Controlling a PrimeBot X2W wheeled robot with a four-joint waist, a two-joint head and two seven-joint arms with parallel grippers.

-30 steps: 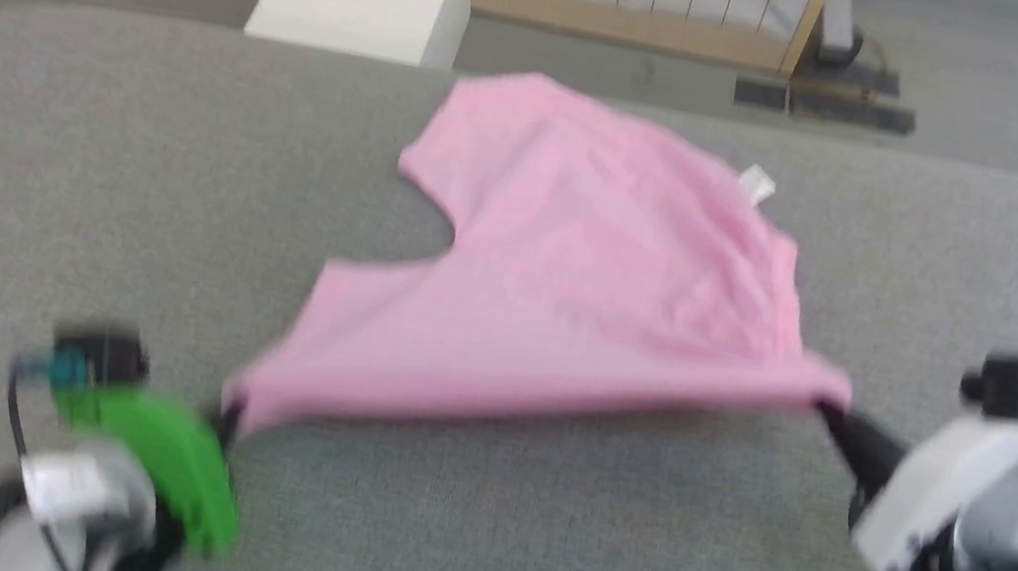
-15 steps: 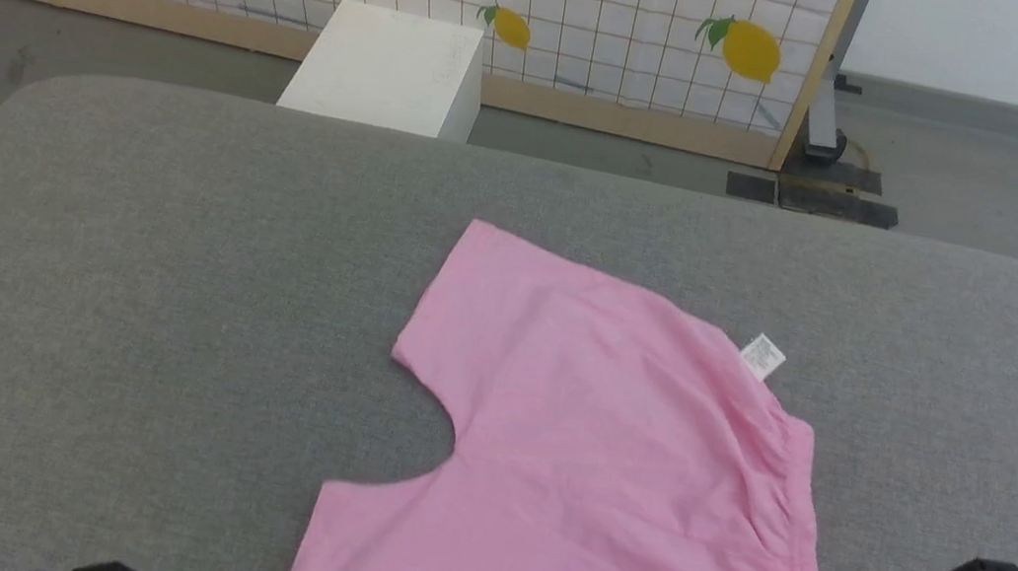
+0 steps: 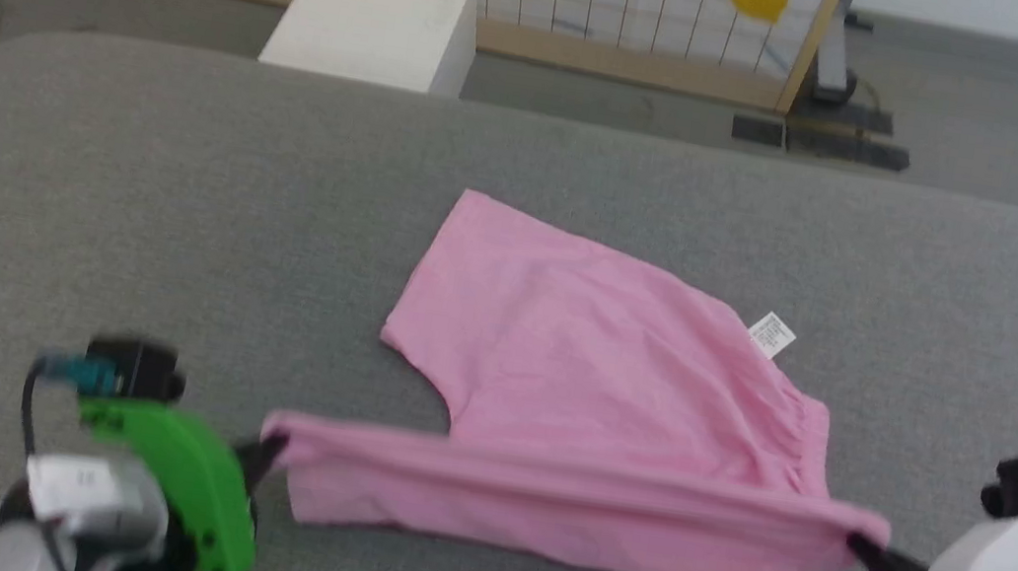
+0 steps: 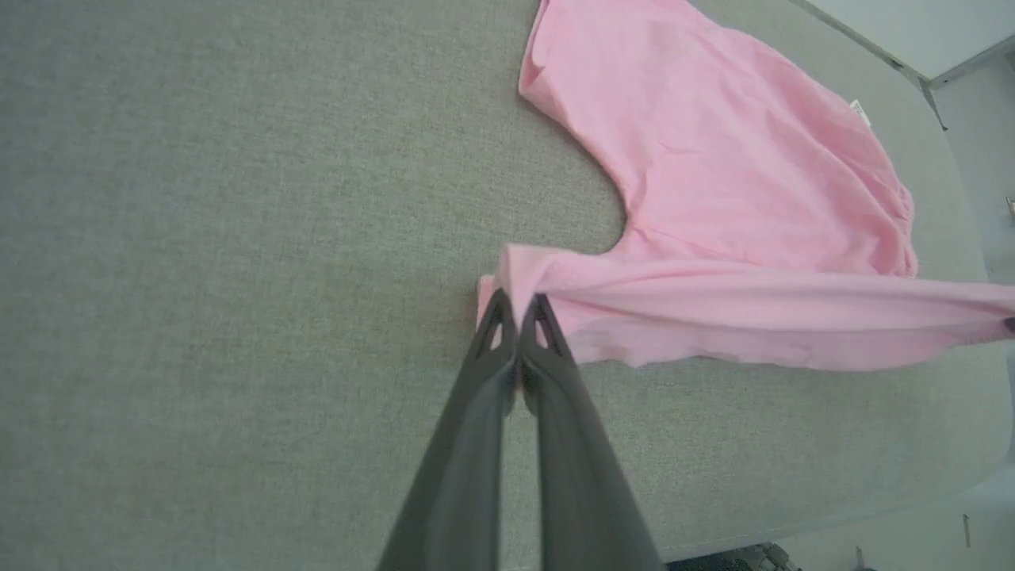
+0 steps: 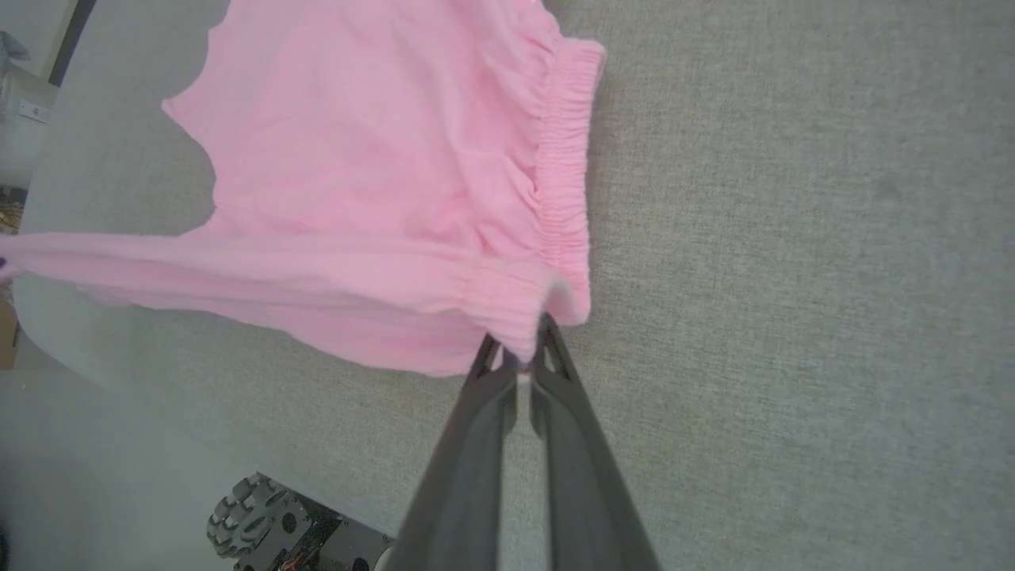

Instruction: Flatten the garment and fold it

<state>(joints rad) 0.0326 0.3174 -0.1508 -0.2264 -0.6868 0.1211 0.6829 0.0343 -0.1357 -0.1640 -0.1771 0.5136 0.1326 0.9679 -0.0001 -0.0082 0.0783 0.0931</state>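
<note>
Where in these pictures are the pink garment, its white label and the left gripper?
garment (image 3: 596,377): head view, middle of the flat pink panel.
white label (image 3: 772,334): head view, centre of the tag.
left gripper (image 4: 518,300): left wrist view, midway between its shut fingertips.

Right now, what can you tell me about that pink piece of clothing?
The garment is light pink, soft-looking cotton, with a gathered elastic hem and a small white label. Most of it lies fairly flat on the grey padded surface. Its near edge is lifted and pulled taut between the left gripper and the right gripper, each shut on a corner.
</note>
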